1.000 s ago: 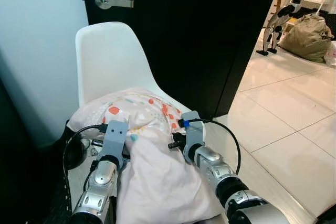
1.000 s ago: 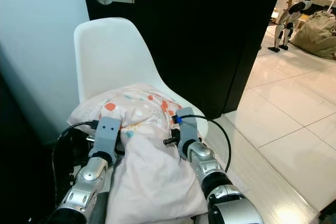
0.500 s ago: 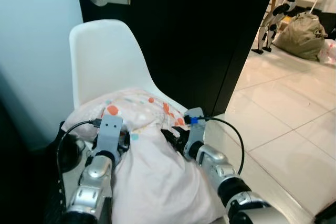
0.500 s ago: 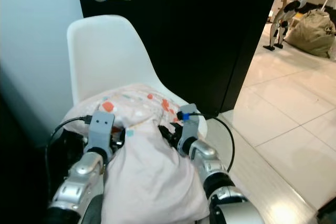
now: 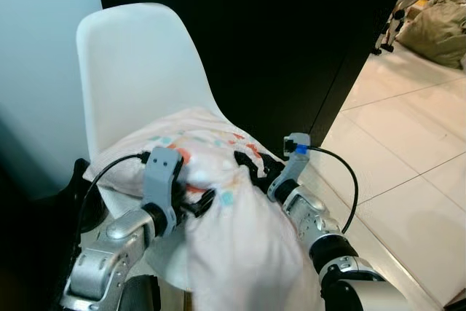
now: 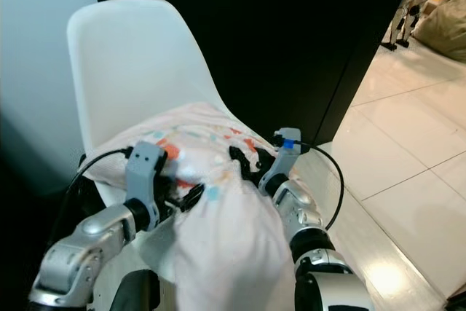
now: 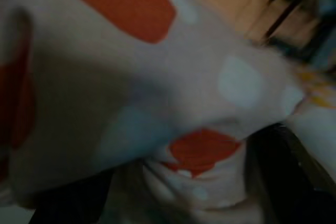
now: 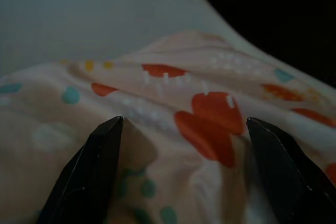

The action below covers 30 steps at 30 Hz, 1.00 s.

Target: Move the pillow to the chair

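1. The pillow (image 5: 211,152), pale pink with orange and teal spots, is draped over the seat of the white chair (image 5: 135,71); its near end hangs off the seat's front edge toward the robot.
2. The left gripper (image 5: 198,203) is pressed into the pillow's left side; fabric is bunched against its fingers, but whether they are clenched cannot be told.
3. The right gripper (image 8: 184,145) is set against the pillow's right side, its fingers (image 8: 94,166) spread wide with cloth lying between them.
4. A black door (image 5: 291,34) stands behind the chair, beside a tiled floor (image 5: 415,143).
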Available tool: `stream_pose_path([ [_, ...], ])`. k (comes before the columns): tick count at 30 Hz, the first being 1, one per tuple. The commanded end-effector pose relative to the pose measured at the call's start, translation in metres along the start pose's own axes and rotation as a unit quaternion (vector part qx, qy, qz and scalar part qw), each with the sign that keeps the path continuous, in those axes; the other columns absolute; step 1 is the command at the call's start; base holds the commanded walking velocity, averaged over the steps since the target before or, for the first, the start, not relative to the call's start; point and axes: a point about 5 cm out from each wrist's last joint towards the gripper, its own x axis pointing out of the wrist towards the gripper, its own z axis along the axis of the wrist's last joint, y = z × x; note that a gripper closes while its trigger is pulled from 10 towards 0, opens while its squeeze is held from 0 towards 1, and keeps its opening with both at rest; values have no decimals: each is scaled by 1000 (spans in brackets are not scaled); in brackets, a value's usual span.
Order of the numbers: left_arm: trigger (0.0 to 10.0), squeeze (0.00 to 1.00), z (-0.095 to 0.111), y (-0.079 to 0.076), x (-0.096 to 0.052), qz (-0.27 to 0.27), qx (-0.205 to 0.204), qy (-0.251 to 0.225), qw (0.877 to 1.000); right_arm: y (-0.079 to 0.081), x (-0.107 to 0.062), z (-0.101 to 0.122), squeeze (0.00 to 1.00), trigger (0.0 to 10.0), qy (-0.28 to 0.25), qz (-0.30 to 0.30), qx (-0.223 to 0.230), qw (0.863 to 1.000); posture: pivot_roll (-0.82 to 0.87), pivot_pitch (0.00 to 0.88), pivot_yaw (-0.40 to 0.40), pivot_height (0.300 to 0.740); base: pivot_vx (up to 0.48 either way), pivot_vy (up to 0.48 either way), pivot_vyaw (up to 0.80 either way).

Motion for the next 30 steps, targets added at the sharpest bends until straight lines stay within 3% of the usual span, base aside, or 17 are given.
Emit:
stream_pose_path([
  [1, 10000, 1000, 6, -2, -3, -9, -11, -12, 1000, -5, -2, 0, 1000, 10000, 0, -13, 7, 1000, 163, 11, -137, 505, 0, 0, 0],
  [6, 10000, 1000, -3, 10, -4, 35, 4, 18, 999, -3, -3, -7, 1000, 10000, 23, -7, -8, 1000, 162, 13, -137, 505, 0, 0, 0],
  [7, 10000, 184, -7, 14, -4, 52, 6, 28, 998, -2, -3, -9, 1000, 10000, 31, -3, -12, 999, 163, 14, -139, 505, 0, 0, 0],
  [8, 10000, 184, -8, 16, -6, 60, 4, 37, 997, -1, -3, -11, 1000, 10000, 35, 0, -13, 999, 163, 15, -138, 505, 0, 0, 0],
  [9, 10000, 0, -10, 18, -7, 69, 7, 49, 996, 0, -3, -13, 1000, 10000, 38, 1, -13, 999, 162, 15, -138, 505, 0, 0, 0],
  [14, 10000, 0, -21, 28, -15, 109, 40, 109, 987, 1, -4, -18, 1000, 10000, 52, 4, -16, 999, 162, 18, -139, 505, 0, 0, 0],
  [18, 10000, 0, -28, 46, -34, 160, 128, 185, 961, -1, -6, -20, 1000, 10000, 60, 3, -20, 998, 170, 23, -146, 505, 0, 0, 0],
  [19, 10000, 0, -28, 46, -34, 160, 128, 185, 961, -1, -6, -20, 1000, 10000, 60, 3, -20, 998, 170, 23, -146, 505, 0, 0, 0],
  [21, 10000, 0, -23, 55, -44, 183, 181, 201, 945, -2, -7, -21, 1000, 10000, 63, 1, -22, 998, 177, 25, -151, 505, 0, 0, 0],
  [23, 10000, 0, -23, 55, -44, 183, 181, 201, 945, -2, -7, -21, 1000, 10000, 63, 1, -22, 998, 177, 25, -151, 505, 0, 0, 0],
  [24, 10000, 0, -14, 58, -50, 189, 203, 195, 941, -2, -6, -21, 1000, 10000, 66, 2, -22, 998, 183, 26, -154, 505, 0, 0, 0],
  [26, 10000, 0, -5, 59, -54, 186, 215, 186, 940, -1, -6, -22, 1000, 10000, 68, 4, -22, 997, 186, 26, -157, 505, 0, 0, 0],
  [27, 10000, 0, 18, 50, -62, 146, 212, 147, 955, 1, -5, -24, 1000, 10000, 74, 10, -21, 997, 192, 27, -159, 505, 0, 0, 0],
  [28, 10000, 0, 18, 50, -62, 146, 212, 147, 955, 1, -5, -24, 1000, 10000, 74, 10, -21, 997, 192, 27, -159, 505, 0, 0, 0],
  [30, 10000, 0, 36, 40, -68, 99, 196, 105, 970, 2, -5, -25, 1000, 10000, 77, 14, -20, 997, 192, 27, -159, 505, 0, 0, 0],
])
